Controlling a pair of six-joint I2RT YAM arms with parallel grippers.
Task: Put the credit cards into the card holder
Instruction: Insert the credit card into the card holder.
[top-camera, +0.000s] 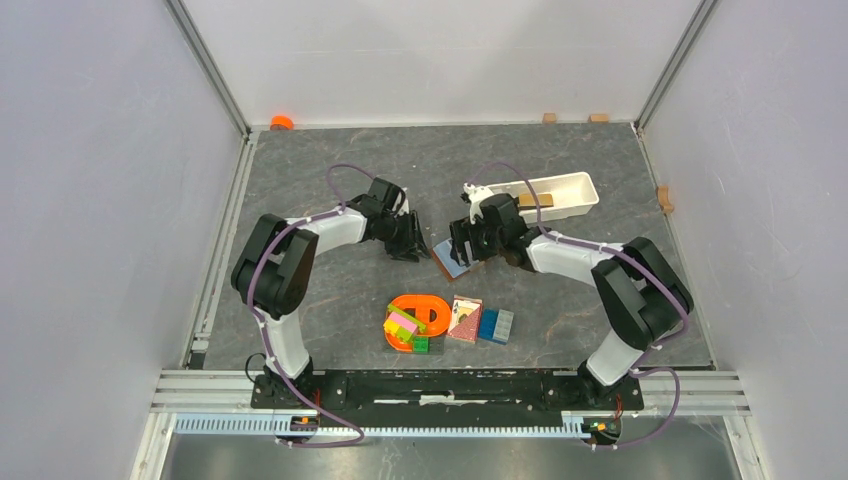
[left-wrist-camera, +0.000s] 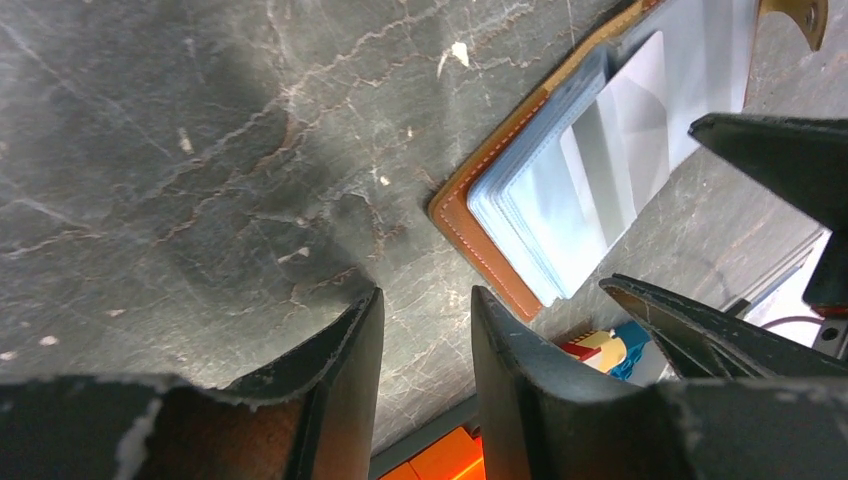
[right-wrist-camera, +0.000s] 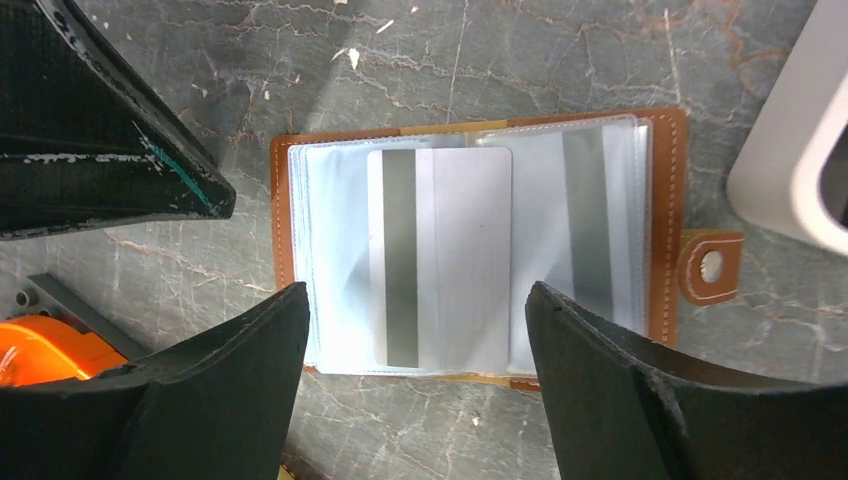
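Lying between wide right jaws | credit card (right-wrist-camera: 440, 260) on card holder (right-wrist-camera: 666, 220)

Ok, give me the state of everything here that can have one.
card holder, open, flat on the table, sleeves up
credit card, flat on the sleeves, stripe up
left gripper, open, empty, beside the card holder
right gripper, open, empty, over the credit card
white tray, upright, brown piece inside

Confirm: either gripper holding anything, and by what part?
Nothing held: the right gripper stands open over the credit card lying on the open card holder; the left gripper is empty beside it.
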